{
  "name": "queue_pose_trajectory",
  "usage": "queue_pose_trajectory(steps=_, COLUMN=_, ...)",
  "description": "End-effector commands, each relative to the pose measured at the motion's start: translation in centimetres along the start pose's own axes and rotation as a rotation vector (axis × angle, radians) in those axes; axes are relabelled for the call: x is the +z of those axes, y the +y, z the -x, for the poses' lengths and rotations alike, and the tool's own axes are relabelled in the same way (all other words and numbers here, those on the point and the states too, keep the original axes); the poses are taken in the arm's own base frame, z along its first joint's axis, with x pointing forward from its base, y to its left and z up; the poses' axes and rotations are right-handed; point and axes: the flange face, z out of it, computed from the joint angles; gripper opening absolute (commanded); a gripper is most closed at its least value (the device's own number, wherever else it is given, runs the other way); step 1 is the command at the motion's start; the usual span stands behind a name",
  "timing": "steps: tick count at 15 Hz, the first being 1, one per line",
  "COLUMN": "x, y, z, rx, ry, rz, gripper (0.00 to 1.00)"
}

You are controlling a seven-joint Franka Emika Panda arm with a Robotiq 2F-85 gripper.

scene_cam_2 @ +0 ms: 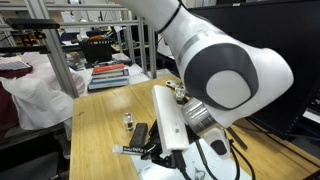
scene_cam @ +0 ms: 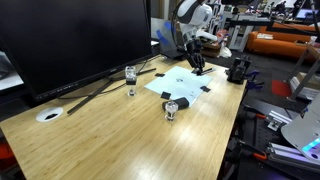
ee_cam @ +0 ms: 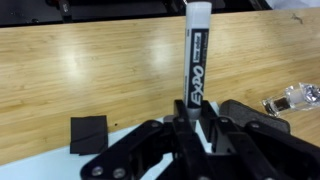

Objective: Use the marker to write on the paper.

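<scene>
The paper (scene_cam: 180, 86) is a pale sheet lying flat on the wooden table, with small black pieces at its corners. My gripper (scene_cam: 198, 64) stands over its far edge. In the wrist view the gripper (ee_cam: 191, 116) is shut on a white marker (ee_cam: 196, 55) with black lettering, which sticks out between the fingers towards the table. A strip of the paper (ee_cam: 118, 136) and one black corner piece (ee_cam: 88, 134) show beside the fingers. In an exterior view the arm fills the frame, and the paper (scene_cam_2: 187, 153) lies under the gripper (scene_cam_2: 203, 122). The marker tip is hidden.
Two small glass objects (scene_cam: 131, 78) (scene_cam: 172, 108) stand beside the paper; one also shows in the wrist view (ee_cam: 293, 98). A round white disc (scene_cam: 48, 115) lies near the table's edge. A large dark monitor (scene_cam: 70, 40) with cables stands behind. Lab clutter lies beyond the table edge.
</scene>
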Motion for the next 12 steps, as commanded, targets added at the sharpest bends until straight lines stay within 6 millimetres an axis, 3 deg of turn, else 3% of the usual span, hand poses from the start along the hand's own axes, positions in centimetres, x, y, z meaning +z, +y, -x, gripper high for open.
queue_pose_trajectory(steps=1, x=0.2, y=0.1, z=-3.2, rx=-0.039, ry=-0.145, rz=-0.012, gripper=0.05)
queue_pose_trajectory(steps=5, x=0.4, y=0.9, z=-6.8, rx=-0.013, ry=-0.159, rz=0.010, gripper=0.05)
queue_pose_trajectory(steps=12, x=-0.1, y=1.8, z=-11.1, rx=0.040, ry=-0.116, rz=0.086, gripper=0.05)
